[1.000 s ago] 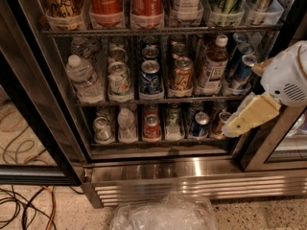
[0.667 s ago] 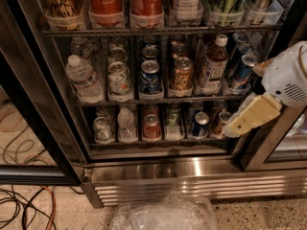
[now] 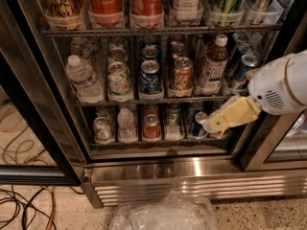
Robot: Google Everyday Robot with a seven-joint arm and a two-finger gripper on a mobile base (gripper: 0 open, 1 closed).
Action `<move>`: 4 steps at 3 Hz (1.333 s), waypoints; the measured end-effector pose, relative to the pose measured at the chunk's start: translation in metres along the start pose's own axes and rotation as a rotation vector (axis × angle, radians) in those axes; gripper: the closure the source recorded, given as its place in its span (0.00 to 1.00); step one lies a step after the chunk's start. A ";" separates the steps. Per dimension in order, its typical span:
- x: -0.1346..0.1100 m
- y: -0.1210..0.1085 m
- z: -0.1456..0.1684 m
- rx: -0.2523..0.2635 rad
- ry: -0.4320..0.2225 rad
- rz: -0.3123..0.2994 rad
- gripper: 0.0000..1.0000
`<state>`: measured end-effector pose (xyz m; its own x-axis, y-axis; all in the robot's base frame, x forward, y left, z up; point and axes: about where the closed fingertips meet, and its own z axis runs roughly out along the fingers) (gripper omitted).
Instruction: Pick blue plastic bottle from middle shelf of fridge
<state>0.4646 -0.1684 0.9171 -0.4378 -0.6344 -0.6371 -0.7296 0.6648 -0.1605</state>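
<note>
The fridge (image 3: 192, 169) stands open in front of me, with a shiny steel base. The blue plastic bottle (image 3: 213, 63), with a white cap, brown liquid and a white label, stands upright at the right of the middle shelf (image 3: 129, 102), between a gold can and blue cans. My gripper (image 3: 212, 124) hangs on the white arm at the right. It is below and slightly right of the bottle, in front of the bottom shelf, and apart from the bottle. It holds nothing that I can see.
A clear water bottle (image 3: 84, 78) and several cans (image 3: 149, 75) share the middle shelf. Red cola cans (image 3: 105, 1) stand on the rack above. Black door frames stand at both sides. Cables (image 3: 24, 202) and a crumpled clear plastic bag (image 3: 163, 214) lie on the floor.
</note>
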 end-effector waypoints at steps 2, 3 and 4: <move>-0.009 0.008 0.036 0.107 -0.173 0.209 0.00; -0.011 -0.003 0.047 0.148 -0.235 0.372 0.00; -0.014 -0.005 0.046 0.147 -0.251 0.449 0.00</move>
<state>0.4985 -0.1442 0.8924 -0.5375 -0.1731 -0.8253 -0.4103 0.9087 0.0766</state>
